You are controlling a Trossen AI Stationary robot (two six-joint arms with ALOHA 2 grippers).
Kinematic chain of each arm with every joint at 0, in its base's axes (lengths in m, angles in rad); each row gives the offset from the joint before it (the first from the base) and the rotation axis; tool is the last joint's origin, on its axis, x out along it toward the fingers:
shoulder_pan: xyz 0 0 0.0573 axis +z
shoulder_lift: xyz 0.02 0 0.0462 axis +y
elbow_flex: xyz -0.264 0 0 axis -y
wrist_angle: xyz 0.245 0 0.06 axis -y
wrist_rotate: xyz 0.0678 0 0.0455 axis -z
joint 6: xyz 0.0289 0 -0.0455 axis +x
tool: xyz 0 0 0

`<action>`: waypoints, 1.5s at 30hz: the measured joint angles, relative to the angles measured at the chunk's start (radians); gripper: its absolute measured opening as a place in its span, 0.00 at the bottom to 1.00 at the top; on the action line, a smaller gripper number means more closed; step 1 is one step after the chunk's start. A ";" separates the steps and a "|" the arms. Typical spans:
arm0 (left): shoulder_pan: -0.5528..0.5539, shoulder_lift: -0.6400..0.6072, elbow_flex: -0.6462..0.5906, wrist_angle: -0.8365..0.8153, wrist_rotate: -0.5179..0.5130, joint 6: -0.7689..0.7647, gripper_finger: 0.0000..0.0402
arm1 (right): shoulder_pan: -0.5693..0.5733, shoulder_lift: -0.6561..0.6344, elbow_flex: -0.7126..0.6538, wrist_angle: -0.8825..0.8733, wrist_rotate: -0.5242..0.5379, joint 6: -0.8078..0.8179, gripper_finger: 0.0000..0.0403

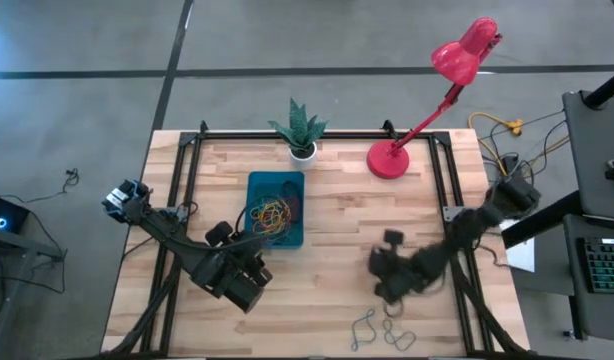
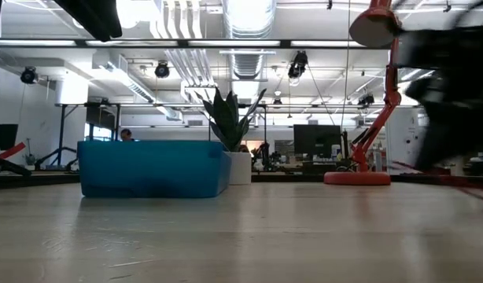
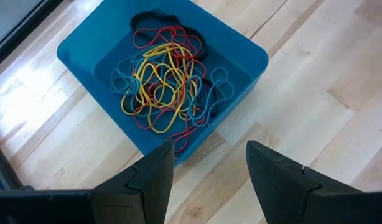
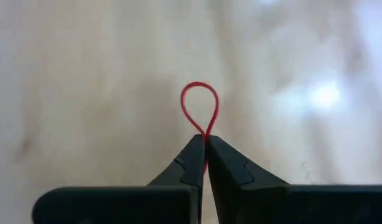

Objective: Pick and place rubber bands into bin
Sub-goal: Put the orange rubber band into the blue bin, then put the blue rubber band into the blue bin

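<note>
The right end effector is pinched tight on 1 red rubber band, whose loop sticks out past the tips above the bare worktop. The left end effector hangs with fingers partly open and empty, just beside the blue bin. A tangle of rubber bands lies inside the bin; a few grey ones lie near the worktop's front edge. No writing can be read.

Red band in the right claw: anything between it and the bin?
Nothing visible. The right claw is shut on a red rubber band; bare wood lies between it and the bin. The left claw hovers open at the bin's near edge, slightly off that path.
</note>
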 joint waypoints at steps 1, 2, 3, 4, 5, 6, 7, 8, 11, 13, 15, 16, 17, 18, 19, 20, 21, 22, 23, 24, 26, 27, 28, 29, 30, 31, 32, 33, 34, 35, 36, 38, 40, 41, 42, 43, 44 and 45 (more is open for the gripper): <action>0.000 0.000 0.000 0.000 0.000 0.000 0.46 | -0.044 -0.016 0.000 0.025 0.021 -0.067 0.02; 0.000 0.000 0.000 0.000 0.000 0.001 0.46 | -0.093 -0.036 0.000 0.063 0.040 -0.138 0.02; 0.000 0.000 0.000 -0.001 0.000 0.002 0.46 | -0.143 -0.056 0.001 0.119 0.047 -0.213 0.02; 0.000 0.000 0.000 -0.001 0.000 0.002 0.46 | -0.195 -0.072 0.004 0.181 0.048 -0.288 0.02; 0.000 0.000 0.000 -0.002 0.000 0.002 0.46 | -0.248 -0.083 0.004 0.244 0.045 -0.362 0.02; 0.000 0.000 0.000 -0.006 0.000 0.003 0.46 | -0.303 -0.091 0.007 0.308 0.026 -0.433 0.02; 0.000 0.000 0.000 -0.012 0.000 0.003 0.46 | -0.361 -0.095 0.015 0.374 -0.014 -0.495 0.02; 0.000 0.000 0.000 -0.019 0.000 0.003 0.46 | -0.416 -0.096 0.032 0.438 -0.069 -0.539 0.02; 0.000 0.000 0.000 -0.049 0.000 0.003 0.46 | -0.567 -0.078 0.110 0.553 -0.285 -0.588 0.02; 0.000 0.000 0.000 -0.064 0.000 0.002 0.46 | -0.642 -0.040 0.179 0.568 -0.431 -0.591 0.02; 0.000 0.000 0.000 -0.072 -0.001 0.001 0.46 | -0.693 0.028 0.265 0.569 -0.532 -0.595 0.02; 0.000 0.000 0.000 -0.074 0.000 0.001 0.46 | -0.710 0.066 0.309 0.571 -0.572 -0.599 0.02; 0.000 0.000 -0.002 -0.082 0.000 0.001 0.46 | -0.723 0.107 0.352 0.562 -0.603 -0.609 0.02; 0.000 0.000 -0.003 -0.088 -0.001 0.001 0.46 | -0.732 0.151 0.401 0.557 -0.632 -0.619 0.02; 0.000 0.000 -0.003 -0.089 -0.001 0.000 0.46 | -0.735 0.197 0.453 0.559 -0.661 -0.626 0.02; 0.000 0.000 -0.004 -0.089 0.000 -0.001 0.46 | -0.738 0.240 0.500 0.553 -0.686 -0.631 0.02; 0.000 0.000 -0.007 -0.089 0.001 -0.004 0.46 | -0.739 0.282 0.550 0.531 -0.703 -0.637 0.02; -0.002 0.000 -0.008 -0.089 0.001 -0.005 0.46 | -0.739 0.325 0.602 0.516 -0.705 -0.646 0.02; -0.005 0.000 -0.010 -0.090 0.005 -0.005 0.46 | -0.738 0.362 0.653 0.497 -0.705 -0.663 0.02; -0.007 0.000 -0.011 -0.089 0.011 -0.006 0.46 | -0.738 0.394 0.702 0.443 -0.704 -0.682 0.02; -0.012 0.000 -0.015 -0.089 0.033 -0.007 0.46 | -0.738 0.452 0.789 0.339 -0.700 -0.722 0.02; -0.015 0.000 -0.016 -0.090 0.048 -0.008 0.46 | -0.738 0.473 0.818 0.293 -0.698 -0.741 0.02; -0.020 0.000 -0.018 -0.091 0.055 -0.014 0.46 | -0.738 0.490 0.837 0.240 -0.697 -0.761 0.02; -0.024 0.000 -0.020 -0.090 0.054 -0.028 0.46 | -0.739 0.506 0.852 0.217 -0.698 -0.778 0.03; -0.028 0.000 -0.021 -0.095 0.055 -0.044 0.46 | -0.739 0.514 0.865 0.213 -0.701 -0.794 0.05; -0.032 0.000 -0.024 -0.105 0.057 -0.061 0.46 | -0.739 0.515 0.870 0.198 -0.705 -0.805 0.06; -0.033 0.000 -0.027 -0.111 0.059 -0.075 0.46 | -0.738 0.515 0.873 0.182 -0.707 -0.809 0.09; -0.035 0.000 -0.033 -0.111 0.059 -0.085 0.46 | -0.737 0.513 0.879 0.186 -0.710 -0.812 0.12; -0.035 0.000 -0.036 -0.113 0.059 -0.091 0.46 | -0.735 0.506 0.878 0.190 -0.710 -0.811 0.15; -0.036 0.000 -0.039 -0.112 0.060 -0.093 0.46 | -0.733 0.497 0.870 0.183 -0.710 -0.810 0.18; -0.036 0.000 -0.042 -0.111 0.058 -0.094 0.46 | -0.733 0.491 0.863 0.175 -0.710 -0.809 0.22; -0.036 0.000 -0.048 -0.112 0.058 -0.094 0.46 | -0.730 0.477 0.858 0.141 -0.708 -0.804 0.29; -0.037 0.000 -0.051 -0.109 0.057 -0.094 0.46 | -0.723 0.462 0.853 0.085 -0.709 -0.825 0.37; -0.037 0.000 -0.051 -0.108 0.057 -0.094 0.46 | -0.719 0.450 0.846 0.074 -0.708 -0.851 0.40; -0.037 0.000 -0.052 -0.108 0.057 -0.094 0.46 | -0.713 0.437 0.837 0.043 -0.708 -0.881 0.44; -0.037 0.000 -0.052 -0.108 0.057 -0.094 0.46 | -0.706 0.423 0.825 0.010 -0.709 -0.910 0.46; -0.037 0.000 -0.052 -0.106 0.057 -0.094 0.46 | -0.697 0.411 0.812 -0.013 -0.710 -0.935 0.49; -0.036 0.000 -0.052 -0.106 0.057 -0.095 0.46 | -0.689 0.397 0.793 -0.036 -0.716 -0.952 0.51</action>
